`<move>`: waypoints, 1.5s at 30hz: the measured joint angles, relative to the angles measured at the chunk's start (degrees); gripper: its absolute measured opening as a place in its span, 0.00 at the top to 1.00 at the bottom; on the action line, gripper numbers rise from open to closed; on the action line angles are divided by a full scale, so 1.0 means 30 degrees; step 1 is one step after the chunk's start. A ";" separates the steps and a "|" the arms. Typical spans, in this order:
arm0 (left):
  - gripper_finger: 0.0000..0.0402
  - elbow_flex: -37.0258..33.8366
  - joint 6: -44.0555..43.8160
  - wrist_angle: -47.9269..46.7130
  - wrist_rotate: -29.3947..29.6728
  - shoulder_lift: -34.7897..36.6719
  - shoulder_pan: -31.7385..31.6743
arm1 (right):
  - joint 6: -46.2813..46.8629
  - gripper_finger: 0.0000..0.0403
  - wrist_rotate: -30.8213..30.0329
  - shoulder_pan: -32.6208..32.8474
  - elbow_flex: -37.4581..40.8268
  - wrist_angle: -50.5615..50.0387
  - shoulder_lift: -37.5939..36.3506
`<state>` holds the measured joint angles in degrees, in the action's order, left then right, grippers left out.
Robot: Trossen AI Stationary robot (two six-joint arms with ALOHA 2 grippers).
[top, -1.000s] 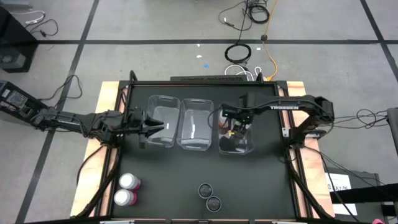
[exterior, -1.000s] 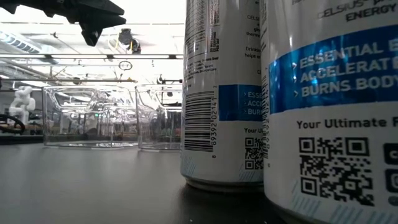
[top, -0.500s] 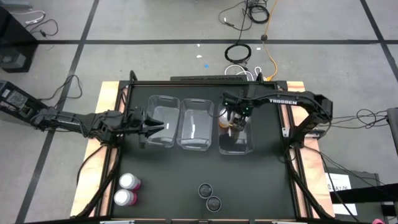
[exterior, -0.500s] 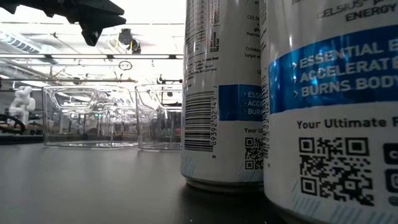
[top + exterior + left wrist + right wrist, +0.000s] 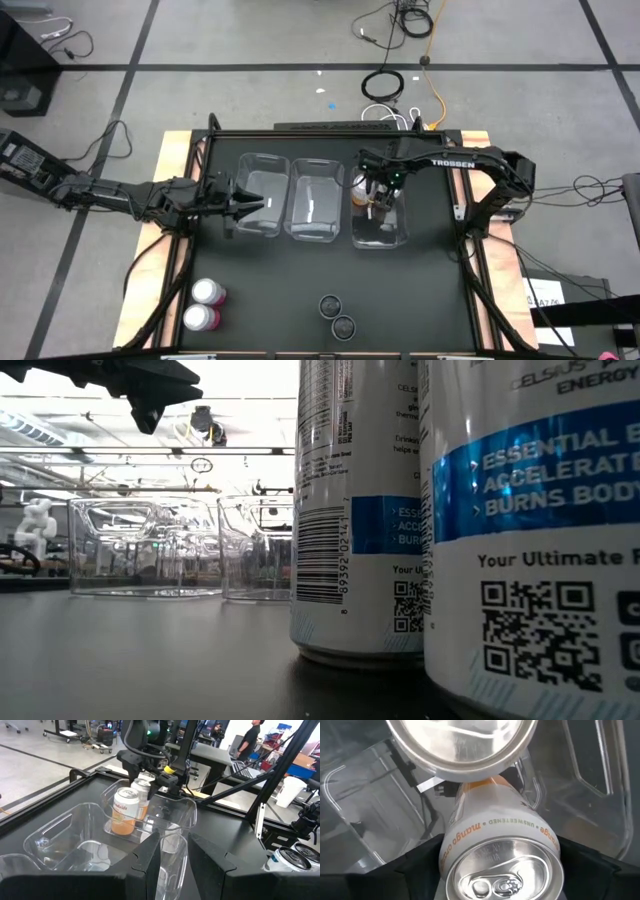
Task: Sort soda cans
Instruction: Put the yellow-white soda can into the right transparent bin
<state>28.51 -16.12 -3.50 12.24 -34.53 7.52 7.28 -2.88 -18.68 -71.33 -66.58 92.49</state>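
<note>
Orange is the colour to watch: the right hand (image 5: pixel 378 196) hangs over the right-hand bin (image 5: pixel 398 236) of three clear bins, centre-right in the high view, with its fingers closed around an orange can (image 5: pixel 501 851), gripped at the can's sides just under the silver top. A second orange can (image 5: pixel 125 810) already stands in that bin, and in the right wrist view its top fills the upper middle of the frame, touching or very nearly touching the held one. That closeness is the risk, to my eye: if the hand lets go while the can is pressed against its neighbour, or before the base is flat on the bin floor, either can could tip and roll against the thin plastic wall. Opening fingers might also catch the standing can or the bin's rim and drag the light bin across the counter (image 5: pixel 420 300). The left hand (image 5: pixel 246 203) waits at the left bin (image 5: pixel 262 166), centre-left in the high view, its fingers parted and holding nothing; one finger seems to overlap a bin wall in its own wrist view, but the hand is well above the bins. Two pink cans (image 5: pixel 205 305) stand at lower left, two dark-topped white-and-blue cans (image 5: pixel 337 315) at bottom centre, unsorted.
</note>
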 joint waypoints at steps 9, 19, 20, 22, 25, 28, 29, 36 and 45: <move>0.73 0.0000 0.0000 0.0005 0.0001 -0.0001 0.0001 | -0.0280 0.17 -0.0179 -0.0044 0.0000 0.0581 0.0000; 0.73 0.0000 0.0000 0.0005 0.0000 -0.0002 0.0002 | -0.0165 0.17 -0.0176 -0.0036 -0.0007 0.0154 0.0000; 0.73 0.0000 0.0000 0.0003 -0.0002 -0.0005 0.0002 | -0.0163 0.17 -0.0166 -0.0036 -0.0007 0.0129 0.0000; 0.73 0.0000 0.0000 0.0005 0.0001 -0.0001 0.0005 | -0.0164 0.17 -0.0135 -0.0036 -0.0007 0.0116 0.0000; 0.73 0.0000 0.0000 -0.0001 0.0004 -0.0005 0.0003 | 0.0073 0.17 -0.0129 -0.0036 -0.0007 0.0101 0.0000; 0.73 0.0000 0.0000 0.0005 -0.0003 -0.0001 0.0001 | 0.0762 0.16 -0.0103 -0.0036 -0.0007 0.0069 0.0000; 0.73 0.0000 0.0000 0.0002 0.0000 -0.0005 0.0005 | 0.0789 0.16 -0.0096 -0.0036 -0.0007 0.0057 0.0000; 0.73 0.0000 0.0000 0.0005 -0.0003 0.0001 0.0003 | 0.0716 0.16 -0.0065 -0.0029 -0.0007 0.0043 0.0000; 0.73 0.0000 0.0000 0.0005 -0.0003 -0.0001 0.0003 | 0.0842 0.16 -0.0077 -0.0029 -0.0010 -0.0061 0.0000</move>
<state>28.51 -16.12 -3.49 12.23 -34.53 7.53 9.81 -3.11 -18.76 -71.36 -66.77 92.49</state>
